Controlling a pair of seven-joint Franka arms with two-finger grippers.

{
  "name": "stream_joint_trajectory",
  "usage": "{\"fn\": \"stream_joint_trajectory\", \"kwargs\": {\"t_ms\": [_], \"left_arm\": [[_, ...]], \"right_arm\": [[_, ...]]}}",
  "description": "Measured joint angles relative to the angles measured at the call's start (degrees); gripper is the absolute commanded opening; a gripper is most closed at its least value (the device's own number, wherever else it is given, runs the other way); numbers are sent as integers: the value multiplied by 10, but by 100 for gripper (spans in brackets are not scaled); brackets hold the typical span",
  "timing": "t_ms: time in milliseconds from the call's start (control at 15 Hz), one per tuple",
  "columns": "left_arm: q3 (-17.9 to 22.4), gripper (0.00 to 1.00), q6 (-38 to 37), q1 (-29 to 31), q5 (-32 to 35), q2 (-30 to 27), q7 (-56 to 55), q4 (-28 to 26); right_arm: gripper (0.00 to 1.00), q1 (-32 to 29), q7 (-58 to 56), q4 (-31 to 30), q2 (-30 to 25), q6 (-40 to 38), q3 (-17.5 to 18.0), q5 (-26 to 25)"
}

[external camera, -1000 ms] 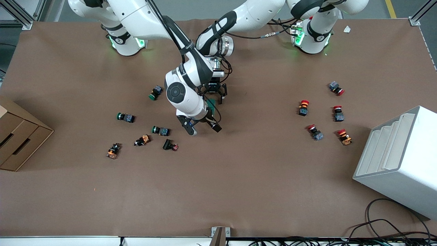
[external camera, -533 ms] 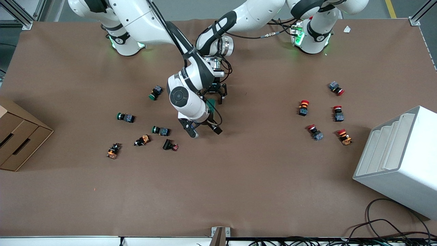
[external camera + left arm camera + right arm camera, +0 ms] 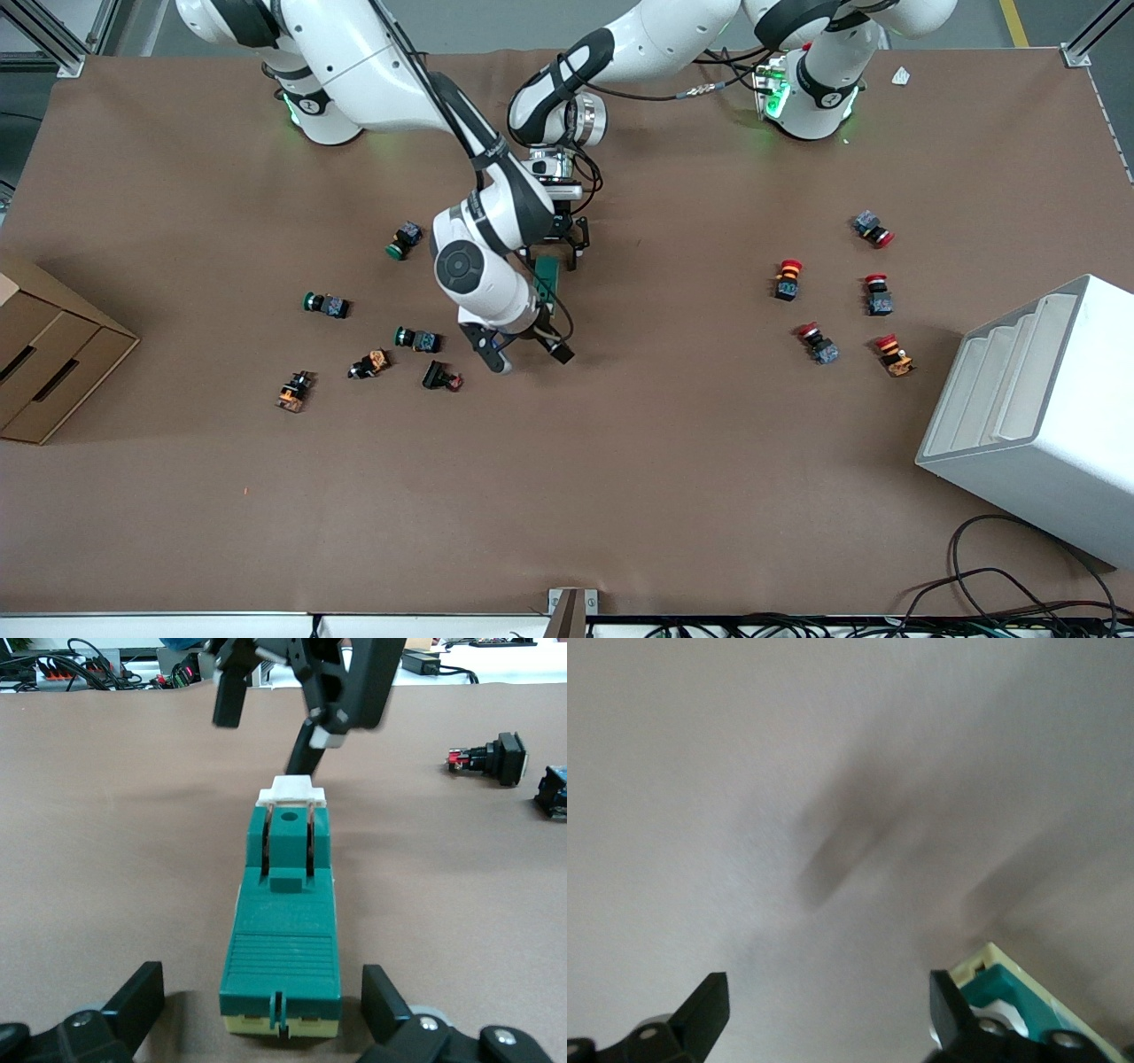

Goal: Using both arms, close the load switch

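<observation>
The dark green load switch [image 3: 547, 279] lies on the brown table near its middle. In the left wrist view the switch [image 3: 288, 904] has its white lever [image 3: 291, 790] at the end away from my left gripper. My left gripper [image 3: 551, 259] is open, with one finger on each side of the switch's near end [image 3: 279, 1010] and a gap on both sides. My right gripper [image 3: 526, 354] is open and empty, low over the table just past the lever end. It shows in the left wrist view [image 3: 266, 722]. In the right wrist view [image 3: 828, 1010] a corner of the switch [image 3: 1001, 988] sits beside one finger.
Green [image 3: 417, 338], orange [image 3: 370, 363] and black-red [image 3: 440, 378] push buttons lie beside my right gripper toward the right arm's end. Several red buttons [image 3: 818, 344] lie toward the left arm's end, near a white rack [image 3: 1036, 416]. A cardboard box [image 3: 44, 354] stands at the right arm's end.
My right gripper has shifted a little away from the switch, toward the front camera. The left gripper and the switch have not moved.
</observation>
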Motion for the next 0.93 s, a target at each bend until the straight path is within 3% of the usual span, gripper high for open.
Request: {"fn": "stream_joint_trajectory", "kwargs": {"t_ms": [400, 600, 933], "left_arm": [[0, 98, 0, 0, -1, 0, 0, 1], [-1, 98, 1, 1, -9, 0, 0, 4], [-7, 98, 17, 3, -97, -4, 61, 37]], "right_arm": [[100, -71, -86, 50, -21, -148, -3, -108], [100, -126, -195, 55, -64, -239, -5, -120], [100, -224, -388, 58, -140, -385, -7, -159]]}}
